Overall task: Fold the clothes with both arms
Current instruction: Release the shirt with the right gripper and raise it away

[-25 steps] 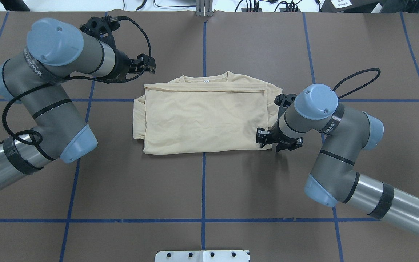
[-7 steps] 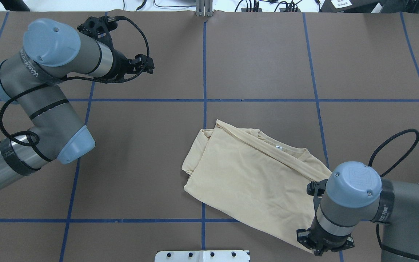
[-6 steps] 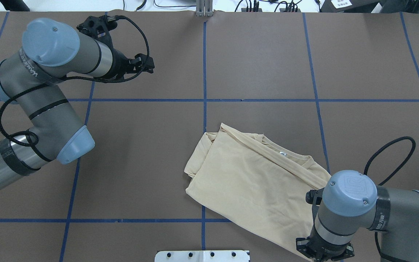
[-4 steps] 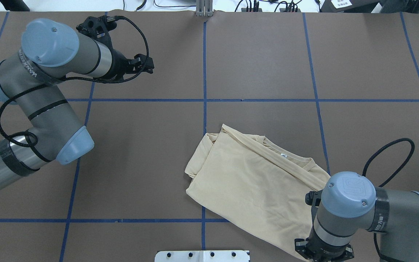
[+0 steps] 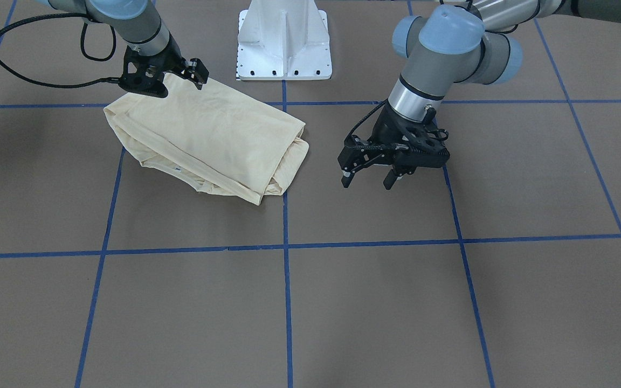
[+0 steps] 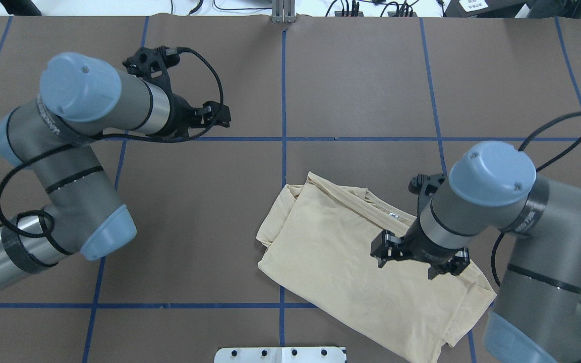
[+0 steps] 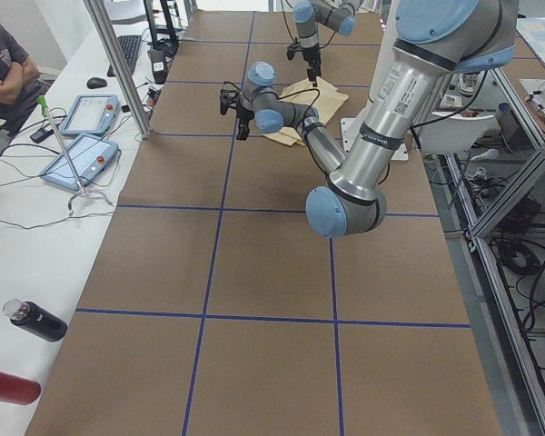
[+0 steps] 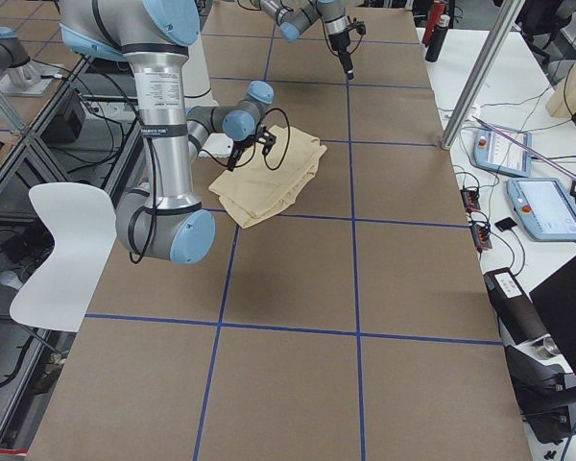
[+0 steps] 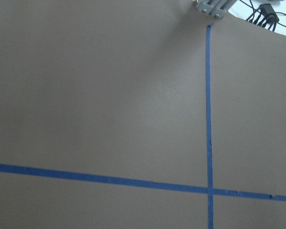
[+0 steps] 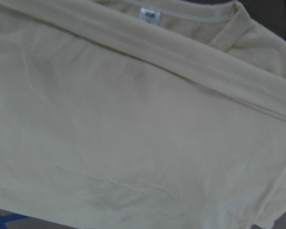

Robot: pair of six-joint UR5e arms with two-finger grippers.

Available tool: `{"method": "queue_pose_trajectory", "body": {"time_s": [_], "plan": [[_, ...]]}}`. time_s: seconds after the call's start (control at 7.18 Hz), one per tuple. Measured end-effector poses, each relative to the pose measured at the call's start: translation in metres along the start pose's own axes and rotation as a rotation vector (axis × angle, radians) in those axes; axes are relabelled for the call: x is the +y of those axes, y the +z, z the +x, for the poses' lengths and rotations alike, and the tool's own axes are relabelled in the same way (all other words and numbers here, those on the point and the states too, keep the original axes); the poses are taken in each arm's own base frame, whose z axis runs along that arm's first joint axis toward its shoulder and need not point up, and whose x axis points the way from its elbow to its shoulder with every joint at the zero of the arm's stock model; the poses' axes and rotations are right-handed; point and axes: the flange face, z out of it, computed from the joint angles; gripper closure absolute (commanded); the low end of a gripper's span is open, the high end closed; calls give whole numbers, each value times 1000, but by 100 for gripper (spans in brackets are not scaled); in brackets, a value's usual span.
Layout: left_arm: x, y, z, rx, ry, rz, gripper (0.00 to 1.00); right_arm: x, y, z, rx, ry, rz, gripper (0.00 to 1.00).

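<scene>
Lying near the robot-side edge of the tabletop, the shirt was already folded to a skewed rectangle; a final fold probably remained. The right end effector hovered above it, seemingly open; the left end effector gaped empty, well apart.

The shirt has shifted from the centre of the overhead frame to its lower right and now lies turned at an angle on the bench. The right hand has moved from the frame's lower right edge to a position over the shirt's right half, jaws spread, which leaves the shirt's lower right corner uncovered. The left hand has shifted slightly toward the frame centre.
</scene>
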Motion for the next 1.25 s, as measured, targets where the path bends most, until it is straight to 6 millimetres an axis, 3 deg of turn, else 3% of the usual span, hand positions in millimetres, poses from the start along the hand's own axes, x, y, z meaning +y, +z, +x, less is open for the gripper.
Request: {"method": "queue_pose_trajectory", "body": {"time_s": [0.56, 0.7, 0.97, 1.25], "plan": [[168, 34, 44, 22, -220, -149, 2, -75, -78, -27, -99, 5, 224, 0], [196, 42, 45, 12, -230, -169, 3, -84, -89, -27, -122, -23, 251, 0], [221, 59, 38, -19, -219, -191, 11, -91, -94, -29, -141, -47, 270, 0], [226, 67, 37, -23, -216, -197, 18, -92, -94, -29, -143, -49, 272, 0]]}}
